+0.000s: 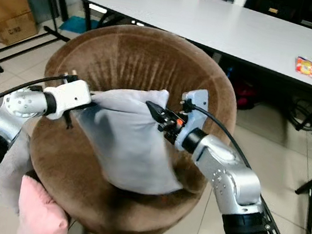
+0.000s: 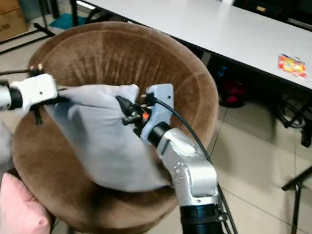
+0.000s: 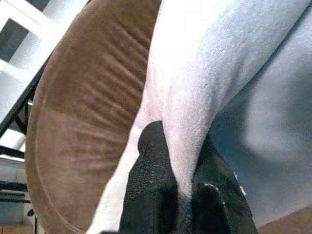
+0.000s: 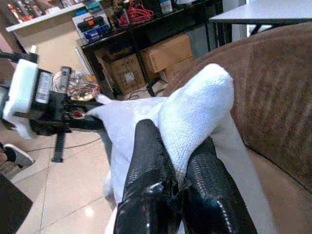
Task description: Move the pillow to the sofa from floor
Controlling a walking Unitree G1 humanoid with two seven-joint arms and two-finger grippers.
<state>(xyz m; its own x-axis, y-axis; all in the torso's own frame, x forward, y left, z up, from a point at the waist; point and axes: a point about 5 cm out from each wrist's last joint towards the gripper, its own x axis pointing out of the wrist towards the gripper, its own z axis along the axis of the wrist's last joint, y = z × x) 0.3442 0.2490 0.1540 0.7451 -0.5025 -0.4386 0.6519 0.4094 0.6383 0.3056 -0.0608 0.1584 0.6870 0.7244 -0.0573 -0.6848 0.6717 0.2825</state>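
Pillow held over the sofa seat

Our left gripper (image 1: 87,101) and right gripper (image 1: 155,112) each pinch a top corner of the grey pillow (image 1: 128,142), which hangs above the round brown sofa (image 1: 148,56).

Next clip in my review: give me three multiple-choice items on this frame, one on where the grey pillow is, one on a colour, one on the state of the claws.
1. Where is the grey pillow?
A. flat on the floor
B. held over the round sofa's seat
C. on the white table

2. What colour is the second cushion at the sofa's near edge?
A. pink
B. green
C. black

3. What are the claws doing?
A. both open, apart from the pillow
B. one pinches it, one hangs idle
C. left claw and right claw each pinch a top corner

Answers: 1 B, it hangs between both arms above the brown seat. 2 A, pink fabric shows there. 3 C, both wrist views show black fingers clamping grey fabric.
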